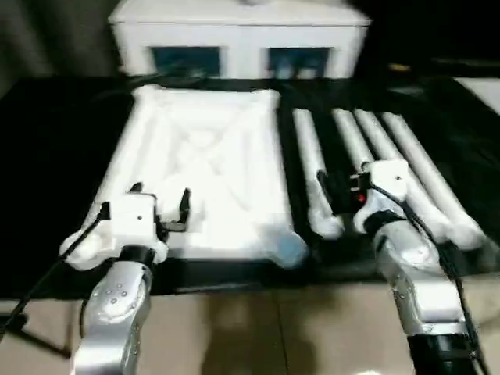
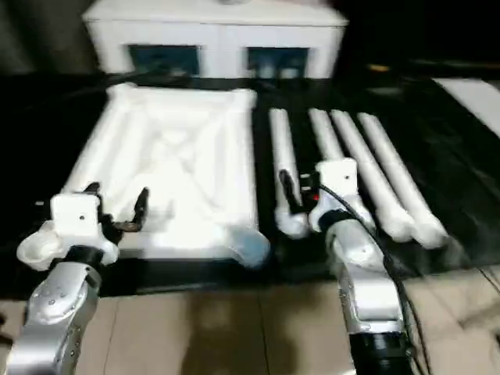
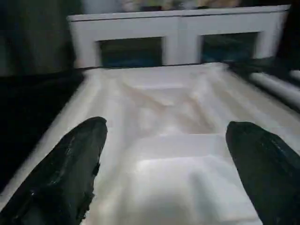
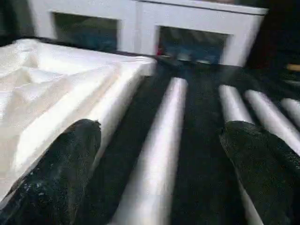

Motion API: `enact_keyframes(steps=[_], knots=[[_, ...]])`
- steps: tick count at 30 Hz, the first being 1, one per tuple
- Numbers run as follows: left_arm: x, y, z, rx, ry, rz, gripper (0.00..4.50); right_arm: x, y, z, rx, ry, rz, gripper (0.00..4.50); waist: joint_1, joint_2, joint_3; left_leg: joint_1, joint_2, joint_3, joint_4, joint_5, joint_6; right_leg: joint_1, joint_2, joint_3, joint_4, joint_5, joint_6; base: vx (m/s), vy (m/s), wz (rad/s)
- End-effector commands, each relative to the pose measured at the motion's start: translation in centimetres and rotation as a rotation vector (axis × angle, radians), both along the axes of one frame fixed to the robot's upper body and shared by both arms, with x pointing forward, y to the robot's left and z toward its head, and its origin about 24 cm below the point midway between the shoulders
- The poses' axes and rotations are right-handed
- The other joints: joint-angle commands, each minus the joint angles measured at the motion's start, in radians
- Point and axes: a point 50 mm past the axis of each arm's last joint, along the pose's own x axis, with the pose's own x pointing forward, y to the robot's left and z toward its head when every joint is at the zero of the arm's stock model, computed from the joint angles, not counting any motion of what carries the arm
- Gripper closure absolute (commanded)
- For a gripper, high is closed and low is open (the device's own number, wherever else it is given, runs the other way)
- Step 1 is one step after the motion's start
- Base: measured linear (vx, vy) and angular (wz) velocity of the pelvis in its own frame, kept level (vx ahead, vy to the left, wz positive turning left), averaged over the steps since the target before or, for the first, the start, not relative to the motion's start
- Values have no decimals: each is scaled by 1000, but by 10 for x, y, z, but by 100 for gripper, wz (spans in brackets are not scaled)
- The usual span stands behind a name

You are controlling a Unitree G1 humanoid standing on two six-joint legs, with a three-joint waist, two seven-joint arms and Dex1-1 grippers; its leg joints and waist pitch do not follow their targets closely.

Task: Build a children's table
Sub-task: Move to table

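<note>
1. The tabletop (image 1: 207,168) is lying ribbed side up at frame centre, exposing its underside for the legs.
2. Four legs (image 1: 311,172) are lying side by side to its right, within reach.
3. The left gripper (image 1: 160,207) is hovering wide over the top's near edge, empty.
4. The right gripper (image 4: 159,154) is gaping wide, hovering above the nearest leg, likely for pickup.
</note>
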Motion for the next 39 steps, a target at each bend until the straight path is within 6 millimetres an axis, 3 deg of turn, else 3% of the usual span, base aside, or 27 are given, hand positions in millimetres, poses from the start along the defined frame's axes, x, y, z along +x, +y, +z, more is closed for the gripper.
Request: enact_keyframes(steps=[1,2,3,4,5,6,7,8,9,10,11,12,13,14,15,16,17,18,19,20,21,22,23,26,27,32,39], knots=[[3,-6,6,8,-23,-21,0,-1,-9,-5,-14,32,-25,1,-50,26,-71,221,182,-157,-53,526,494,-186,6,41,54,-157,31,201,-230,23],[4,-7,8,11,-27,-25,0,-1,-9,-7,-27,48,-22,1,-35,14,-48,158,157,-111,-87,382,366,-184,-1,67,84,-21,37,60,-149,-4],[5,-7,8,13,-27,-26,0,-1,-9,-7,-31,51,-19,1,-29,1,-43,137,150,-83,-109,281,319,-181,-3,80,80,51,16,14,-115,-1],[5,-7,9,14,-27,-30,0,-2,-9,-8,-29,53,-14,1,-13,-25,-24,107,93,-10,-126,96,246,-163,-16,104,-5,197,-61,115,-119,8],[5,-7,9,12,-27,-33,0,-3,-9,-8,-28,54,-14,1,37,-100,-27,27,-73,93,64,-146,125,-1,-100,277,-193,-234,-25,115,-119,8],[5,-6,8,13,-25,-35,0,-4,-9,-9,-29,53,-14,1,42,-74,-38,18,-60,72,104,-116,75,33,-151,309,-184,-324,-90,168,-88,13],[5,-6,8,13,-25,-35,0,-4,-9,-9,-29,53,-14,1,42,-93,-30,-10,-44,61,126,-72,37,42,-131,301,-176,-369,-108,181,-63,13],[4,-7,8,15,-22,-40,0,-4,-10,-8,-29,52,-15,1,42,-77,-22,-46,-44,50,136,25,-22,58,-95,293,-170,-228,-143,181,-63,13],[4,-8,8,16,-21,-49,0,-5,-11,-6,-25,46,-14,1,42,-77,-22,-46,-44,50,136,25,-22,58,-95,293,-170,-228,-143,164,-63,14],[4,-8,8,16,-21,-49,0,-5,-11,-6,-25,46,-14,1,41,-57,-16,-43,-32,49,127,74,-41,51,-93,283,-196,-216,-227,158,-10,11],[4,-11,8,-14,-29,-68,0,-6,-10,-2,-19,33,16,1,45,-43,-10,-70,-4,43,98,141,-47,62,-87,259,-215,-245,-301,158,-10,11],[4,-12,8,-23,-31,-72,0,-6,-10,-2,-18,30,23,1,52,-8,-9,-74,30,37,30,200,-55,54,-65,211,-217,-246,-310,161,59,3],[4,-13,8,-33,-34,-76,0,-6,-9,-1,-17,27,32,1,56,6,-15,-67,48,38,-7,203,-46,53,-47,185,-210,-212,-293,159,127,6],[3,-17,9,-27,-32,-145,0,-8,-3,6,3,5,138,1,23,62,-24,9,152,-34,-101,124,13,-23,34,78,-89,-28,-188,159,127,6],[2,-18,9,-26,-34,-164,0,-9,-1,7,7,0,165,1,4,69,-48,38,190,-78,-107,104,99,-66,36,72,-13,6,-165,166,155,0],[1,-20,11,-17,-54,-222,0,-12,2,11,7,-11,233,1,3,58,-77,85,202,-105,-51,459,205,-113,15,92,19,80,-92,167,106,-1],[-1,-23,14,-12,-72,-295,0,-14,5,13,6,-14,299,1,14,53,-77,77,195,-99,-27,762,207,-123,0,109,13,175,-48,167,106,-1],[-2,-26,15,-7,-64,-383,0,-17,8,15,-1,-12,376,1,28,38,-75,59,165,-83,-17,1247,128,-124,-16,125,-8,311,23,110,77,-6],[-3,-28,16,9,-53,-444,0,-19,10,16,-10,-9,437,1,31,30,-78,57,143,-76,-15,1297,96,-122,-19,131,-31,342,39,0,0,0],[-4,-28,15,22,-30,-508,0,-22,10,18,-4,6,508,1,40,10,-71,33,92,-51,-21,1114,52,-115,-34,145,-79,381,24,-14,76,-11],[-4,-27,15,32,-7,-558,0,-25,10,20,5,20,570,1,43,-10,-58,-31,46,3,-17,684,20,-85,-79,155,-101,435,-21,0,0,0],[-4,-25,15,57,14,-600,0,-27,10,23,-1,27,629,1,50,-12,-63,-50,42,17,-26,494,8,-56,-94,155,-96,461,-31,0,0,0],[-4,-24,14,71,45,-656,0,-28,9,25,-11,38,684,1,59,-12,-56,-55,66,24,-50,196,-28,-46,-110,155,-107,416,-63,0,0,0],[-2,-19,12,126,110,-758,0,-30,7,27,-61,63,796,1,41,23,-35,-26,108,17,-105,-192,-121,-68,-64,125,-105,142,-224,-44,2,4],[-2,-19,11,135,133,-791,0,-30,6,27,-76,72,823,1,30,15,-26,-24,111,24,-116,-345,-155,-74,-63,127,-113,12,-243,-74,25,2],[3,-13,4,218,277,-990,0,-31,-6,26,-180,127,942,1,46,18,-19,-14,109,44,-116,-463,-207,-93,-90,147,-142,-235,-219,-85,15,3],[20,-19,-7,329,399,-1158,30,-33,-22,18,-310,217,1024,0,54,17,-30,-21,116,62,-123,-362,-180,-84,-93,144,-134,-124,-239,0,0,0]])
